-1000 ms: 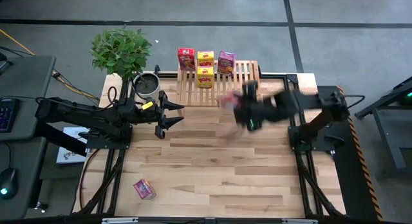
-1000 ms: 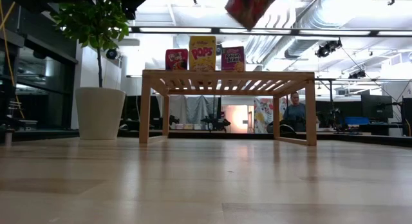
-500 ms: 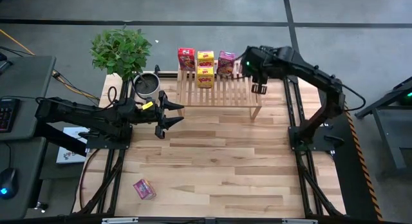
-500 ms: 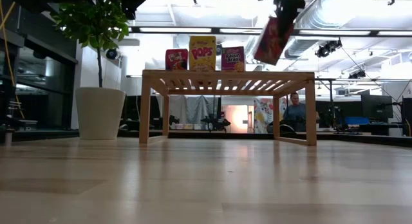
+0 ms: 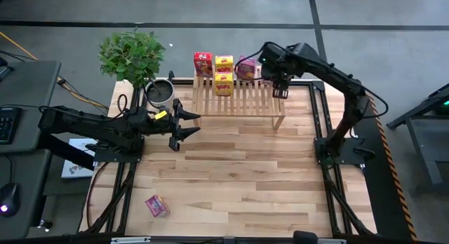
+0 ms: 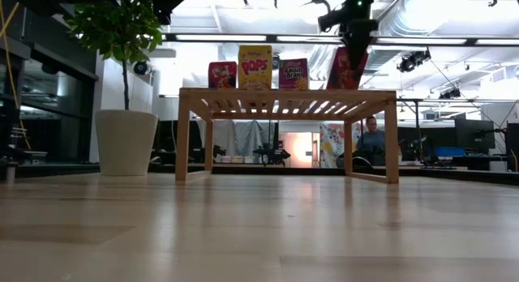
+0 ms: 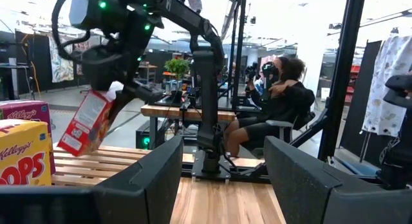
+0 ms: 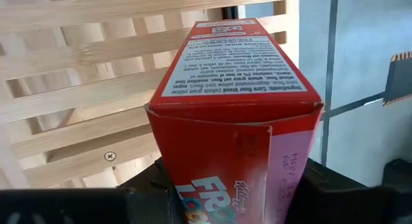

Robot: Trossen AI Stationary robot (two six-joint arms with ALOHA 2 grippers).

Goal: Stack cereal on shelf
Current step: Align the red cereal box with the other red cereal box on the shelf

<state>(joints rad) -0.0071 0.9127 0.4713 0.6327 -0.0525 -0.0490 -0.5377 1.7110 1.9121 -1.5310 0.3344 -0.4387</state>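
The shelf (image 5: pixel 238 100) stands at the table's far edge. On it stand a red cereal box (image 5: pixel 203 64), two yellow ones (image 5: pixel 224 63) (image 5: pixel 223 83) and a magenta one (image 5: pixel 245 67). My right gripper (image 5: pixel 278 86) hovers over the shelf's far right end, shut on another red cereal box (image 6: pixel 347 69); the arm hides that box in the high view. A pink box (image 5: pixel 157 205) lies flat near the table's front left. My left gripper (image 5: pixel 184 125) waits open left of the shelf, holding nothing. My right gripper pinches the red box's upper end (image 8: pixel 238 153) between its two fingers (image 8: pixel 148 185), one on each opposite side. The fingers come steeply from above. The box hangs tilted below them (image 7: pixel 87 124), its lower end just above the shelf's slats (image 7: pixel 116 161).
A potted plant (image 5: pixel 132 55) stands left of the shelf. A seated person (image 7: pixel 277 102) is in the room beyond the table. Bare tabletop (image 5: pixel 245 174) stretches in front of the shelf.
My right gripper has swung from above the middle of the table toward the far edge, to the shelf's right end. It turned as it went and kept the red box, which has come down from high above the shelf to just above its top.
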